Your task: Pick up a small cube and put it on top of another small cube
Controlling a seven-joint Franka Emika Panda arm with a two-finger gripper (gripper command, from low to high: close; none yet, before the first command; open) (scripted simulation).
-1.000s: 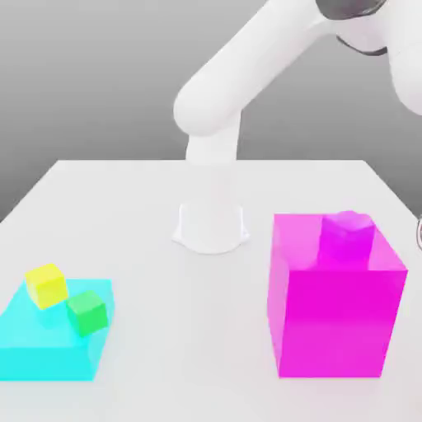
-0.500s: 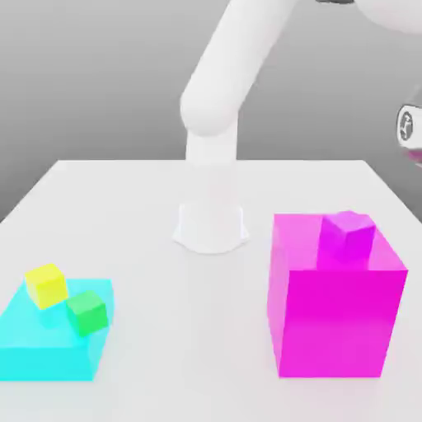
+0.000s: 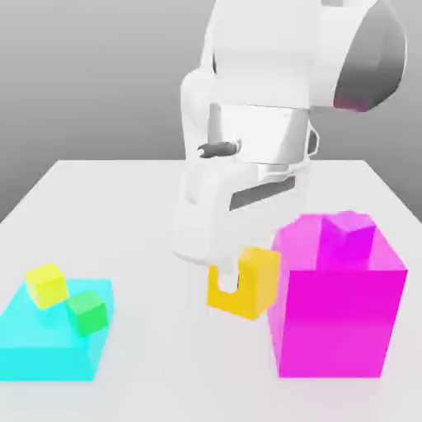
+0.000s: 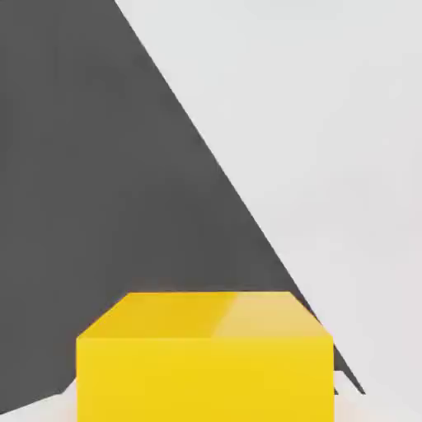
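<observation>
Orange-yellow and squarish, a cube (image 3: 244, 282) hangs clamped in the gripper (image 3: 233, 280), whose fingers are closed on its sides; one finger (image 3: 225, 276) shows as a pale strip pressed against the cube's near face. Taking the big magenta block (image 3: 336, 307) as the landmark, the held cube sits just beside that block on the exterior view's left, near its upper half and clear of the white table (image 3: 165, 371). On top of the magenta block, toward its back corner, a small magenta cube (image 3: 349, 233) rests tilted. Well apart from the block, across the table on the exterior view's left, lies a flat cyan slab (image 3: 41, 338); a small yellow cube (image 3: 46, 285) and a small green cube (image 3: 87, 311) rest on it, touching each other, both tilted. In the hand view the held cube (image 4: 206, 354) appears as a yellow box against the pale table (image 4: 346, 132) and a dark background.
</observation>
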